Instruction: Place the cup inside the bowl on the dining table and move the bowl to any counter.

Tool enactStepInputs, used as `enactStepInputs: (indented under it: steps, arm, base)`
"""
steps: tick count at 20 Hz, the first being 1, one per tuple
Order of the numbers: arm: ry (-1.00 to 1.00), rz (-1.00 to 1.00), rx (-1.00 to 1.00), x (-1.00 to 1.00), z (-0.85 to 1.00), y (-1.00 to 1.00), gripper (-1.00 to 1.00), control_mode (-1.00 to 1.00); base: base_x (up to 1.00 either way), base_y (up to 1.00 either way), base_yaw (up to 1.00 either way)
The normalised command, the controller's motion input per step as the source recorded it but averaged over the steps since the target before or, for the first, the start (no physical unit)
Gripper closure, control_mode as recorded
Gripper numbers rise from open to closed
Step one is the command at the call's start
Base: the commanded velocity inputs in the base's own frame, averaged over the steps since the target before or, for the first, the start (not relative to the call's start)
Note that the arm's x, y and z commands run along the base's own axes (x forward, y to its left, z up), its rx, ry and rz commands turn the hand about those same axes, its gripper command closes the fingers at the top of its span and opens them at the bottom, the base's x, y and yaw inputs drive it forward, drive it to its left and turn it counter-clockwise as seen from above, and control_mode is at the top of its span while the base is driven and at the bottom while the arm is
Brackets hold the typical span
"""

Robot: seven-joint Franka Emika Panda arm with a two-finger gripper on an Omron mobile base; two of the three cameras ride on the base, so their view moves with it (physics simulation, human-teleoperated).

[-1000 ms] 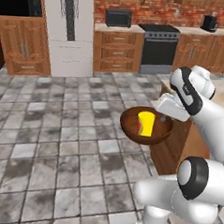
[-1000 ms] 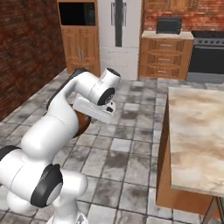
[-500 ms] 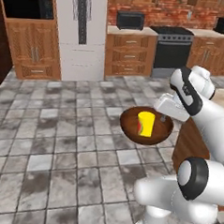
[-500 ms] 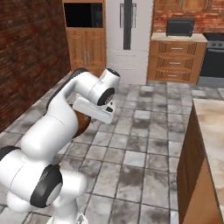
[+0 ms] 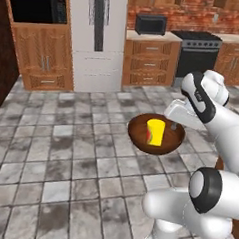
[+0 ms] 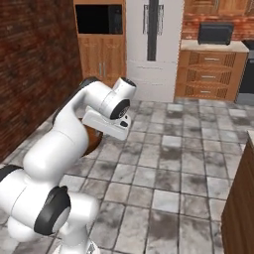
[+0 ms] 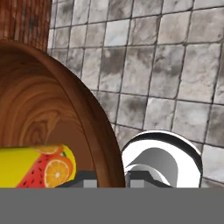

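The dark brown bowl (image 5: 138,135) hangs above the tiled floor, level, with the yellow cup (image 5: 155,131) standing inside it. My gripper (image 5: 177,126) is shut on the bowl's right rim. In the hand view the rim (image 7: 89,118) runs between my fingertips (image 7: 141,177), and the cup (image 7: 39,168) shows its red and orange fruit print inside the bowl. From the right base view a sliver of the bowl (image 6: 94,142) peeks out behind the arm. A wooden side of the dining table (image 6: 241,198) stands at the right edge. The counter (image 5: 148,36) lies far ahead against the brick wall.
A tall fridge (image 5: 96,40) stands straight ahead, with an oven cabinet (image 5: 39,36) to its left and a black stove (image 5: 201,51) to its right. A dark microwave (image 5: 150,24) sits on the counter. A brick wall (image 6: 34,69) closes the left side. Tiled floor spreads in between.
The whole picture has slid to the right, so the base has moved; the dining table has nearly left the right base view. The bowl with the cup stays in my grip.
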Motion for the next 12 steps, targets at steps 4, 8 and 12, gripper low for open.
enactStepInputs:
  steps: [4, 8, 12]
  arm:
    - [0.00, 0.00, 0.00, 0.00, 0.00, 0.00, 1.00, 1.00]
    - [0.00, 0.00, 0.00, 0.00, 0.00, 0.00, 1.00, 1.00]
    - [0.00, 0.00, 0.00, 0.00, 0.00, 0.00, 1.00, 1.00]
  base:
    - [0.93, 0.31, 0.00]
    - [0.98, 0.14, 0.00]
    - [1.00, 0.04, 0.00]
